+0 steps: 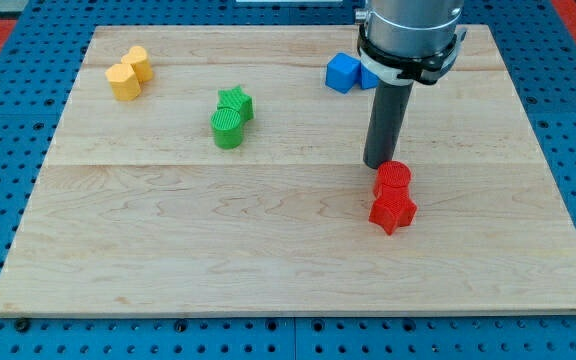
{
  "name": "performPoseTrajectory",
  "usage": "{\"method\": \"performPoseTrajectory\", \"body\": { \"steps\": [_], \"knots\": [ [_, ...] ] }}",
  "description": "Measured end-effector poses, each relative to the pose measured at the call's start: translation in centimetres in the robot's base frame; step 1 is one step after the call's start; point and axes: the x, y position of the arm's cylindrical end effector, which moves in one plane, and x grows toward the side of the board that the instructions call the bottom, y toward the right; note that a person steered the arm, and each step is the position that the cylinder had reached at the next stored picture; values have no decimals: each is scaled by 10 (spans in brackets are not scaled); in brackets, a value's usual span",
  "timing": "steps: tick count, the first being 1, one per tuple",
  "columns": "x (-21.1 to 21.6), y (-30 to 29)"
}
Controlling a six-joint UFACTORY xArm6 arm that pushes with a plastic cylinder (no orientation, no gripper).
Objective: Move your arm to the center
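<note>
My tip (378, 164) rests on the wooden board (268, 250), right of the middle. It stands just above and left of two red blocks: a red cylinder (393, 178) and a red star-like block (393, 210) touching below it. The tip is very close to the red cylinder; I cannot tell whether they touch. Two green blocks, a star (236, 101) and a cylinder (227, 128), sit left of the tip. Two yellow blocks (128, 73) lie at the top left. A blue block (344, 72) lies at the top, partly hidden behind the arm.
The arm's grey body (410, 35) hangs over the board's top right. A blue perforated table (8, 150) surrounds the board on all sides.
</note>
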Motion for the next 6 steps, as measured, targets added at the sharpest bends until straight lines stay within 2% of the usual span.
{"method": "performPoseTrajectory", "body": {
  "steps": [1, 2, 4, 5, 6],
  "knots": [
    [-27, -15],
    [-32, -74],
    [-35, -107],
    [-34, -62],
    [-41, -43]
  ]
}}
